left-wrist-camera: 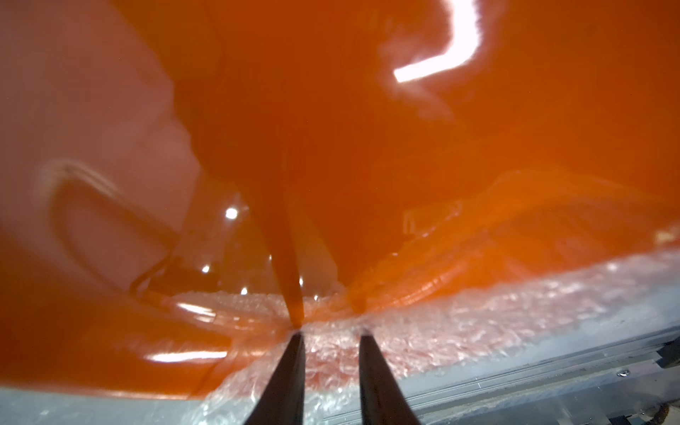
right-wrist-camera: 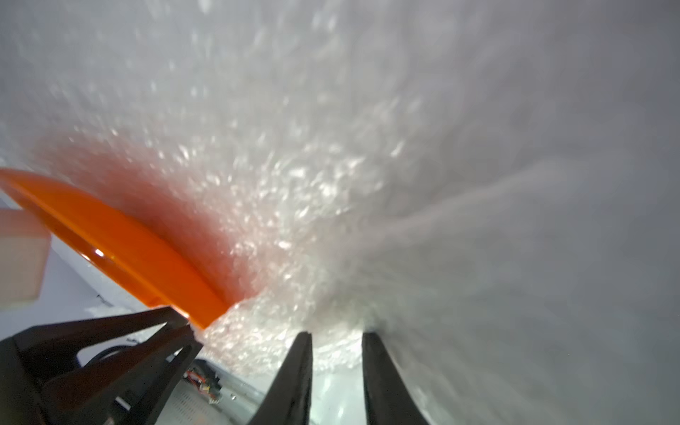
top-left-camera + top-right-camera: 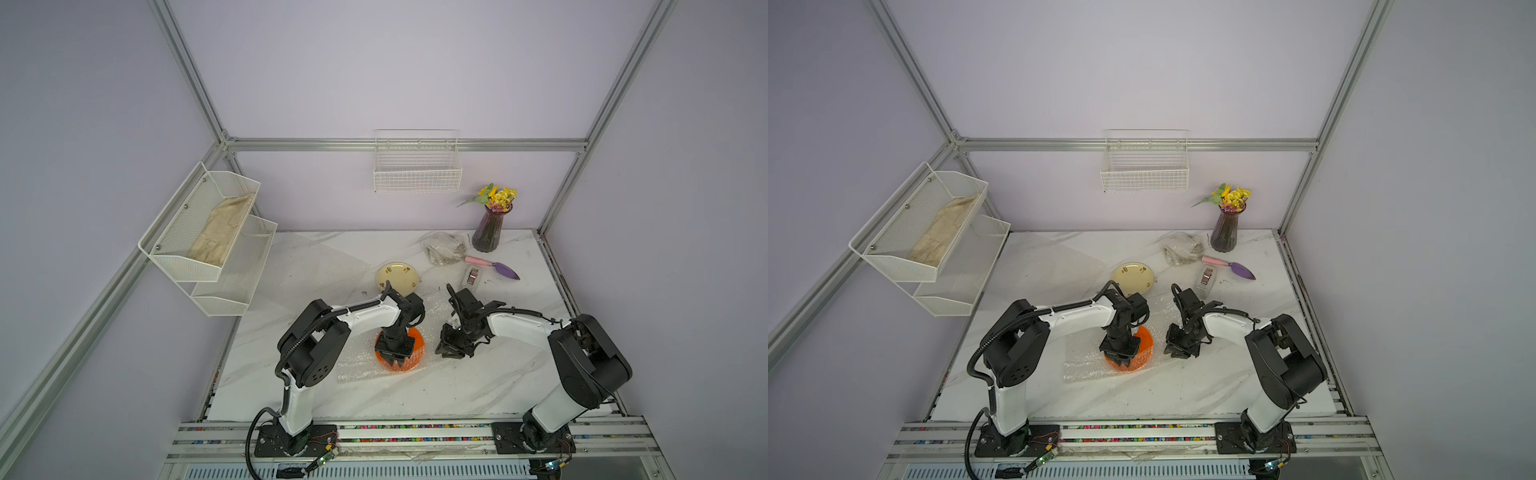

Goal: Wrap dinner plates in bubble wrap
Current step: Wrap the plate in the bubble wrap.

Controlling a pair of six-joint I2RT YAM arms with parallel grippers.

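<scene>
Marble table first: bubble wrap spreads mid-table, its clear edges hard to trace. On it sits the orange plate, half hidden under the left gripper, whose 2 fingers stand narrow at the rim. Gripping? Not yet. The right gripper hangs just beside, fingers slightly parted, wrap blurring at their tips.

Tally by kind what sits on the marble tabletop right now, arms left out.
Plates: 2, orange plate and cream plate
Bubble wrap sheets: 2, one sheet under the orange plate, one sheet flat at the back
Crumpled wrap bundle: 1, contents hidden
Tape dispenser: 1
Vase of flowers: 1
Trowel: 1
Total: 8
</scene>
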